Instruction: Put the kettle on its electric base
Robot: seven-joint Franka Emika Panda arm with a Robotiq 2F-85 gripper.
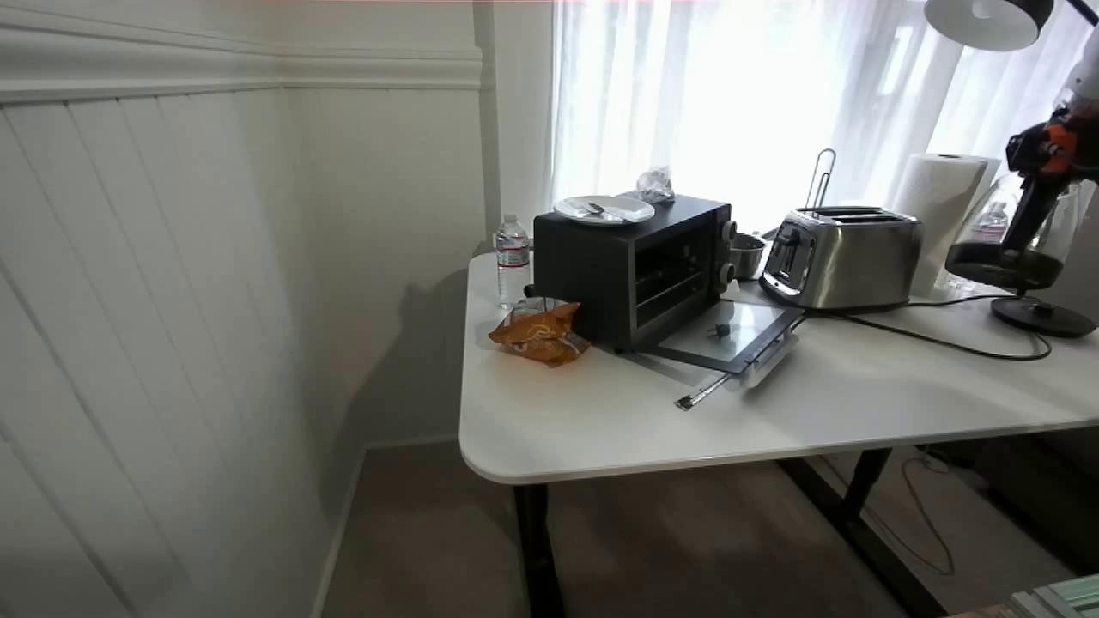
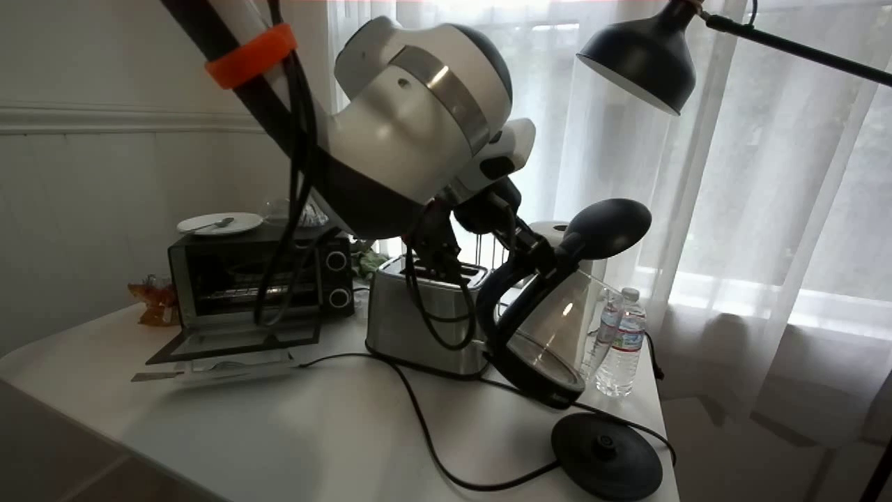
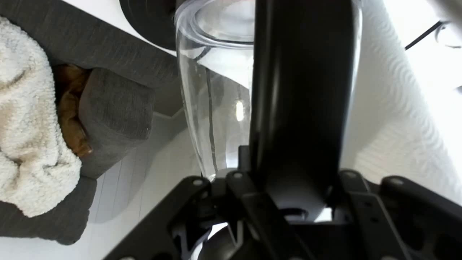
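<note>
The kettle has a clear glass body point(image 2: 561, 314), a black bottom, a black handle and a round black lid that looks raised. It also shows in an exterior view point(image 1: 987, 264) and the wrist view point(image 3: 216, 97). My gripper point(image 2: 547, 256), also in the wrist view point(image 3: 292, 169), is shut on the handle near its top. The kettle hangs tilted in the air, apart from the electric base. The electric base point(image 2: 606, 457), a flat black disc with a central connector, lies on the table near its edge, below the kettle. It also shows in an exterior view point(image 1: 1043, 318) and partly in the wrist view point(image 3: 151, 21).
The silver toaster point(image 2: 425, 317) stands close beside the kettle. A water bottle point(image 2: 622, 348) and the paper-towel roll point(image 1: 940, 206) stand behind it. The base's cord point(image 2: 418, 404) runs across the table. A toaster oven point(image 1: 631, 275) has its door open. A lamp point(image 2: 641, 59) hangs above.
</note>
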